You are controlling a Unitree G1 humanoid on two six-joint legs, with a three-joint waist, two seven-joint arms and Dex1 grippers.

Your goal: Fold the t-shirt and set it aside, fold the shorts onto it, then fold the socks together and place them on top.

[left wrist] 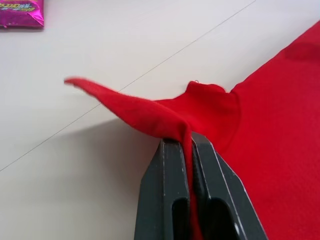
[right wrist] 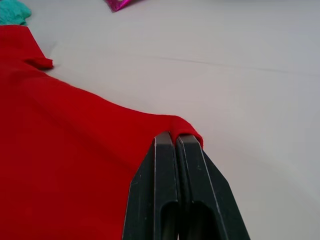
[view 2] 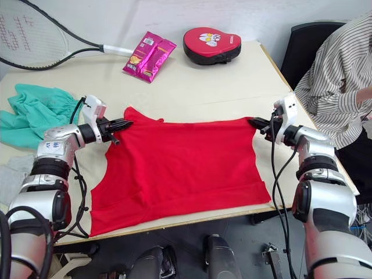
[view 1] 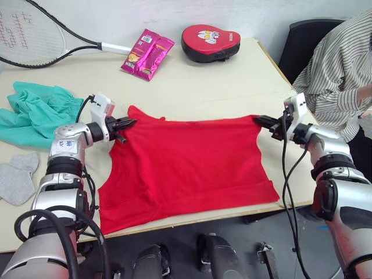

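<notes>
Left eye view: I am pinching the far corners of the t-shirt (view 1: pixel 186 168) with my left gripper (view 1: pixel 127 123) and right gripper (view 1: pixel 263 122), mid-fold on the table (view 1: pixel 221 87) (shorts (view 1: pixel 32 110) and socks (view 1: pixel 16 174) are waiting untouched at my left).

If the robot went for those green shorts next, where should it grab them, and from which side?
Probably at the bunched upper edge of the shorts, one gripper toward each end, coming from above. They lie crumpled at the table's left side, so raised folds give the fingers something to pinch. Right now the left gripper and right gripper are both clamped on corners of the t-shirt.
</notes>
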